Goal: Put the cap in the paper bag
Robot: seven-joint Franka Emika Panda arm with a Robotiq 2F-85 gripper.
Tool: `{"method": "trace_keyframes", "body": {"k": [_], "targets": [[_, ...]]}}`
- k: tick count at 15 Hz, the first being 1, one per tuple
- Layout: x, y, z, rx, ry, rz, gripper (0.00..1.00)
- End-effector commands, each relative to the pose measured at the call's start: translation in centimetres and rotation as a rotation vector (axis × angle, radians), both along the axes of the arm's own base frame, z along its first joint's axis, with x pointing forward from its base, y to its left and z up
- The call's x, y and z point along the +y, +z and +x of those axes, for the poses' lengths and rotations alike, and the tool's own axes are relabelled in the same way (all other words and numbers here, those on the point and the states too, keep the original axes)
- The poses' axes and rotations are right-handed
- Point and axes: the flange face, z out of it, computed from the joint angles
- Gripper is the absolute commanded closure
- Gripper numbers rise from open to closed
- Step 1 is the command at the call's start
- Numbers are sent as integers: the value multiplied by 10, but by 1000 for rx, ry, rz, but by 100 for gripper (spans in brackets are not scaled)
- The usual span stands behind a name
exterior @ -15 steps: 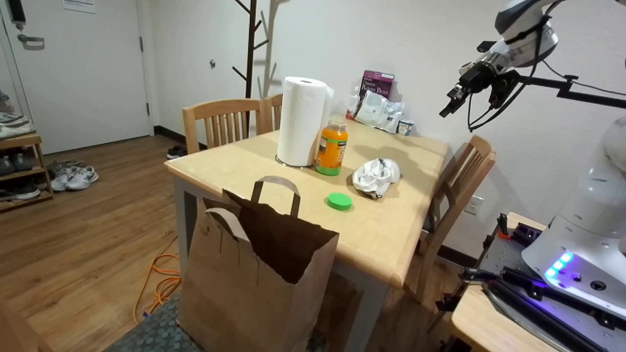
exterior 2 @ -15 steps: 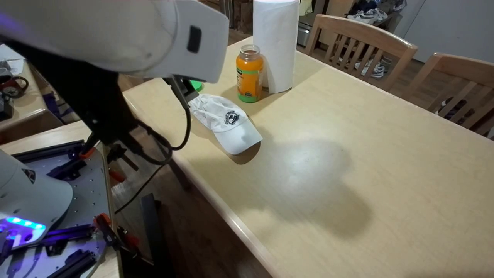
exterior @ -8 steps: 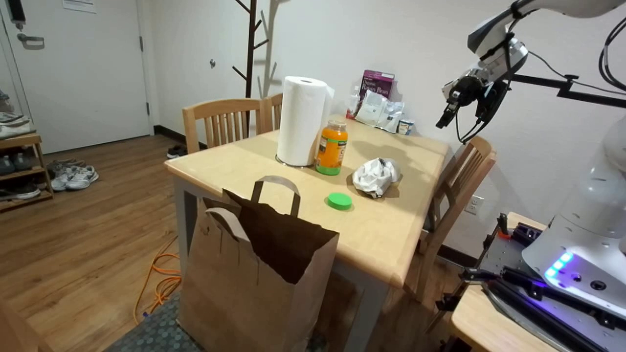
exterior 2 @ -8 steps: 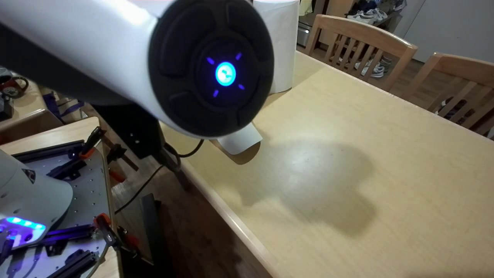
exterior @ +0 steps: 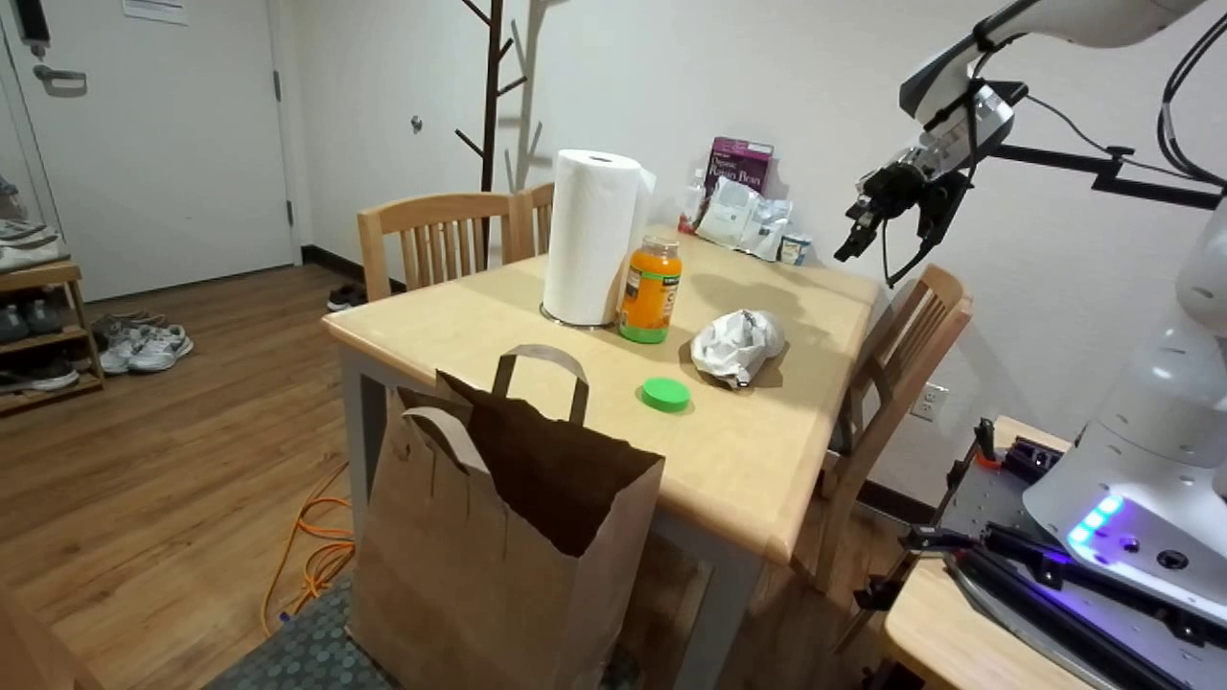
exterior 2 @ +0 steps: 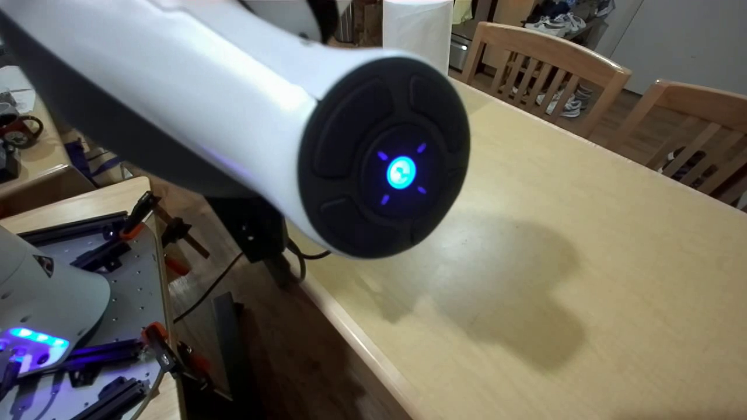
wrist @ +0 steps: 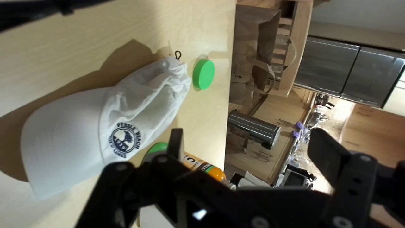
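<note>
"Wrist view now, and the gripper [wrist: 251, 148] has its jaws spread wide!"

"Where's the cap [wrist: 102, 123] from there?"

"Below the gripper, well apart from it, lying on the table [exterior: 738, 470]!"

"And look at it: white cloth, a smooth curved brim [wrist: 60, 136], a crown [wrist: 155, 88] of creases and slumped folds!"

"Up front, a dark round badge [wrist: 124, 140], PEBBLE BEACH curving along its edge!"

"And the paper bag [exterior: 479, 565]?"

"Brown, standing in an exterior view, lower than the gripper and farther off than the cap"
</note>
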Motion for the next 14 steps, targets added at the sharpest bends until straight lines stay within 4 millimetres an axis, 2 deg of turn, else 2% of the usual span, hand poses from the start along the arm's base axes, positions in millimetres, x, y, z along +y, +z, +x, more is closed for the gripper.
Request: {"method": "trace_keyframes", "body": {"k": [1,3,7,12,13,14], "targets": [[-14,-31,28,53,5,-31,0],[-17,-48,39,90,28,-68,0],[-25,-67,56,133,80,-166,0],[-36,-74,70,130,178,-293,0],[-29,-73,63,131,167,-255,0],[-31,-73,66,128,171,-266,0]]}}
